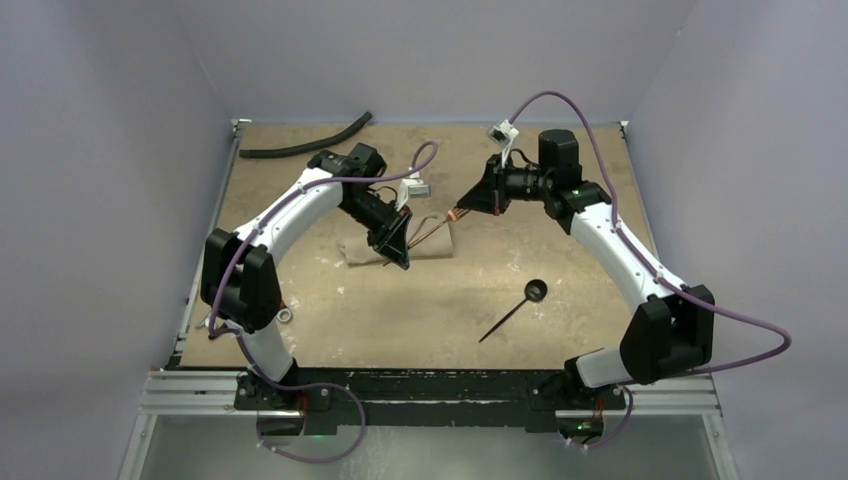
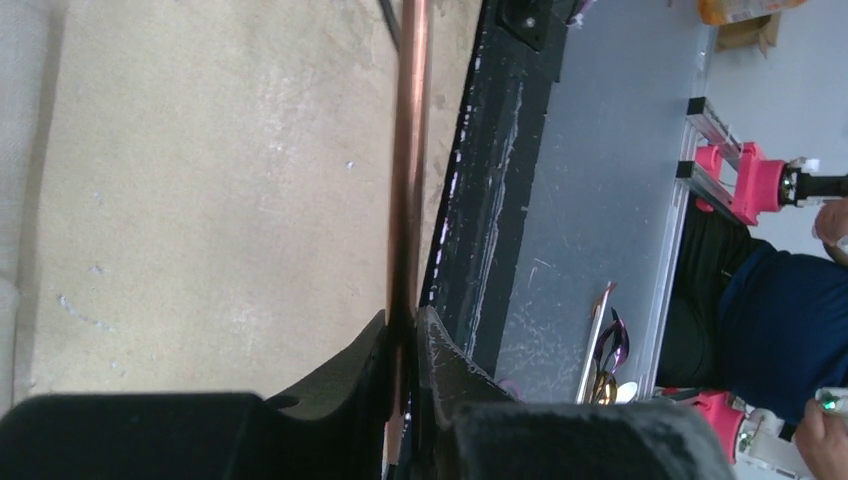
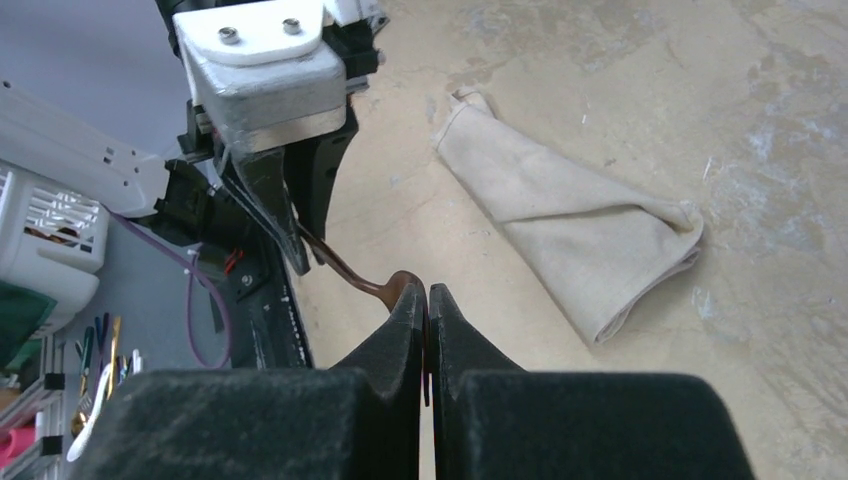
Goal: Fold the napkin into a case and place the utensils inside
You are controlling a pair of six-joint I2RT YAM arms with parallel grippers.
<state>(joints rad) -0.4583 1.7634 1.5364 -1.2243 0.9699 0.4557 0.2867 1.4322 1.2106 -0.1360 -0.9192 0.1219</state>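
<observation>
**Worktop**: tan surface, with both arms reaching in toward its far middle. A black hose lies at the far left, well apart from the work.

**Napkin:** already folded. It lies as a flat tapered case just left of centre, partly under the left arm in the top view. I judge the folding step done.

**Utensils:** neither is inside yet.
- The spoon lies alone on the worktop, to the right of the case and nearer, with its bowl toward the far side. Nothing touches it.
- The fork is off the cloth, above the right end of the case, and spans from one pincer to the other.

**Left pincer**: pressed together on the fork's copper shank, which runs straight away from it in the wrist view.

**Right pincer**: pressed together, pinching the fork's other end at its very tips.

Both pincers hold the same fork, so I judge this a hand-over or re-grip in progress.

**Left to do:** free one pincer, slide the fork into the case, then fetch the spoon and insert it too.

**Poor view:**
- The tines show best in the top view, at the right pincer, which holds that end.
- The mouth of the case is probably at its wide end, but the left arm covers part of it from above. No opening is readable from the right wrist.
</observation>
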